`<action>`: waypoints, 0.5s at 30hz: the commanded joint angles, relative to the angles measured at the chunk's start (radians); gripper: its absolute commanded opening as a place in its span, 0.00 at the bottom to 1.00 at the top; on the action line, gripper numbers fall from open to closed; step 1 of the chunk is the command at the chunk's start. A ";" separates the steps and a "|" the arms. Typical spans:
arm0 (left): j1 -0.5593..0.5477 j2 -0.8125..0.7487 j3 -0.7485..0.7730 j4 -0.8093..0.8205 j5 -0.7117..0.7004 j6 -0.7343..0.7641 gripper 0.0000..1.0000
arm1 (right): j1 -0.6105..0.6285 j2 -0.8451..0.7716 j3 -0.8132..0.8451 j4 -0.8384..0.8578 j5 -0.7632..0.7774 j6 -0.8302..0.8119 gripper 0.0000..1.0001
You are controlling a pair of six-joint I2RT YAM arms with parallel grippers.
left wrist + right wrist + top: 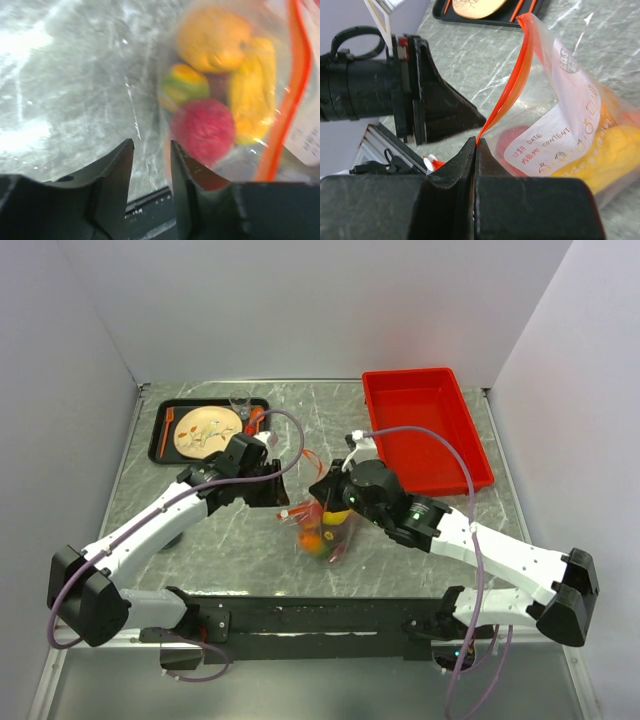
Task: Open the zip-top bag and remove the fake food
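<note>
**Right claw pins the zipper strip while the left lines up beside it**

Top view: the bag (322, 532) sits about mid-surface, a little toward the near edge, with both arms meeting over it. The red bin (425, 425) stands in the far right corner of the surface (230, 550) and a tray (160, 435) in the far left corner, both well apart from the bag.

Left wrist view: the left claw (151, 146) has its jaws parted by a narrow gap, and only bare surface shows between them. The fruits (204, 129), red, orange, yellow and green, are inside the bag just to the right of it.

Right wrist view: the right claw (476, 145) is closed on the orange zipper strip (512, 85), which rises in a curve from its jaws. That hold probably anchors one lip so the other claw can take the opposite lip and pull the mouth apart. The seal looks not yet opened, though I cannot tell for sure
</note>
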 commanded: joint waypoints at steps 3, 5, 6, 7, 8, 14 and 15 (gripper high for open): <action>0.018 -0.009 0.046 0.032 -0.098 -0.025 0.41 | 0.011 -0.064 0.053 -0.042 0.047 -0.031 0.00; 0.018 -0.035 0.060 0.063 -0.087 -0.008 0.43 | 0.012 -0.067 0.056 -0.054 0.041 -0.042 0.00; 0.018 -0.044 0.088 0.063 -0.087 0.003 0.46 | 0.011 -0.064 0.058 -0.059 0.030 -0.047 0.00; 0.019 -0.053 0.105 0.060 -0.066 0.032 0.48 | 0.011 -0.059 0.059 -0.063 0.021 -0.048 0.00; 0.022 -0.058 0.125 0.043 -0.042 0.047 0.50 | 0.014 -0.058 0.058 -0.062 0.013 -0.048 0.00; 0.024 -0.049 0.175 -0.034 0.256 0.112 0.49 | 0.063 -0.059 0.030 0.007 -0.039 -0.034 0.00; 0.024 -0.050 0.151 -0.045 0.276 0.115 0.48 | 0.077 -0.056 0.032 0.009 -0.031 -0.031 0.00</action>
